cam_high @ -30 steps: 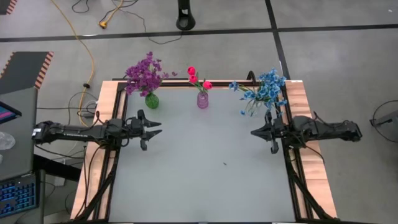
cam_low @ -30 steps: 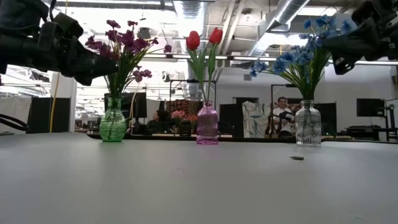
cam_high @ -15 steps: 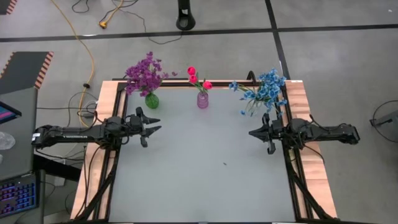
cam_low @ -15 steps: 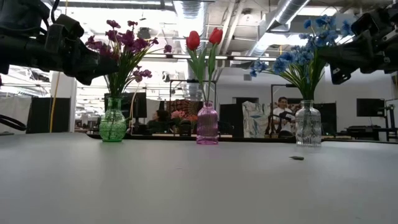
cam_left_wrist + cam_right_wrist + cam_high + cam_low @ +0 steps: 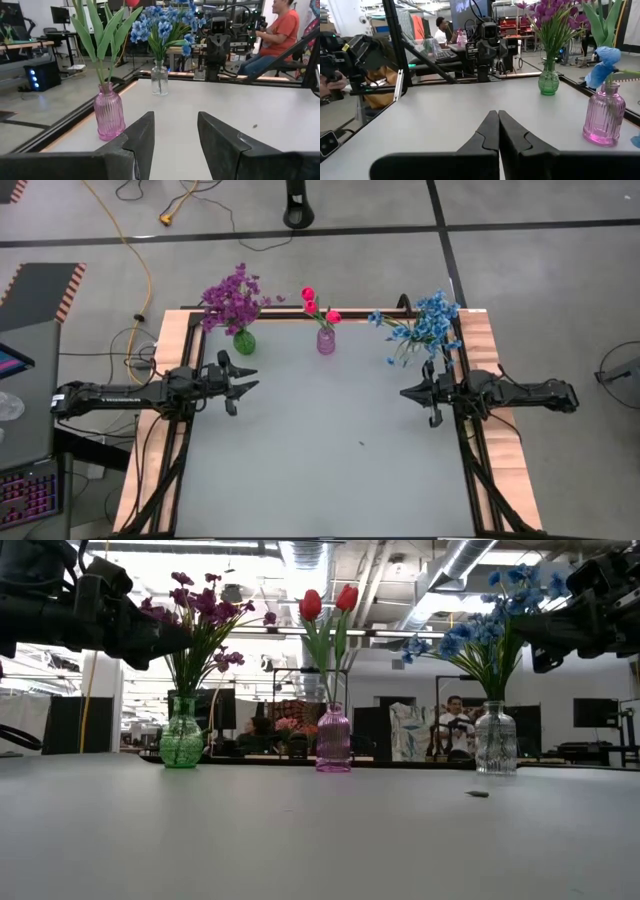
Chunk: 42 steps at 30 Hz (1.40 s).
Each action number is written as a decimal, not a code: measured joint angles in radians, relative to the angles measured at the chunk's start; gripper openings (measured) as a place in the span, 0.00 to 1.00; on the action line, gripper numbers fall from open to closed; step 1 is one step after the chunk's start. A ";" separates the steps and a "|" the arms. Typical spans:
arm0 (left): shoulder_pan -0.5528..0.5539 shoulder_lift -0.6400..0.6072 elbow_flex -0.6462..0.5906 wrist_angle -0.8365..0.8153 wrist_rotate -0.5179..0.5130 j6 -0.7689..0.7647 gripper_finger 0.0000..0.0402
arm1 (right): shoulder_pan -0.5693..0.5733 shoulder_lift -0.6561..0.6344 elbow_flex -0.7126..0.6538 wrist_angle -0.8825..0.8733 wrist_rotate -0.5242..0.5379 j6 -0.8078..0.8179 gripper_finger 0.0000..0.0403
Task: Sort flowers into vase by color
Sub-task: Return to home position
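Purple flowers [image 5: 232, 300], pink buds [image 5: 318, 304], blue flowers [image 5: 425, 323] upright in vases [image 5: 326, 342] at the desk's [image 5: 320, 450] far edge; we find left jaws parted, right jaws closed, both empty, short of them.

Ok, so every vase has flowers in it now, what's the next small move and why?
Probably draw both arms back to rest, shutting the left tool on the way. Purple flowers, pink-red buds and blue flowers stand sorted apart by color, and both tools hang empty above the table, the right tool already shut.
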 joint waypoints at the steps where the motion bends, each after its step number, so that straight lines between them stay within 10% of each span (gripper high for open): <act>1: 0.000 0.000 0.000 0.000 0.000 0.001 0.34 | 0.000 0.000 0.000 0.000 0.000 0.002 0.06; 19: 0.000 -0.020 -0.001 -0.087 0.028 0.015 0.34 | 0.000 0.000 -0.001 -0.008 0.000 0.013 0.06; 42: 0.000 -0.372 -0.002 -0.344 0.085 0.066 0.34 | 0.000 0.002 -0.002 -0.011 0.002 0.002 0.09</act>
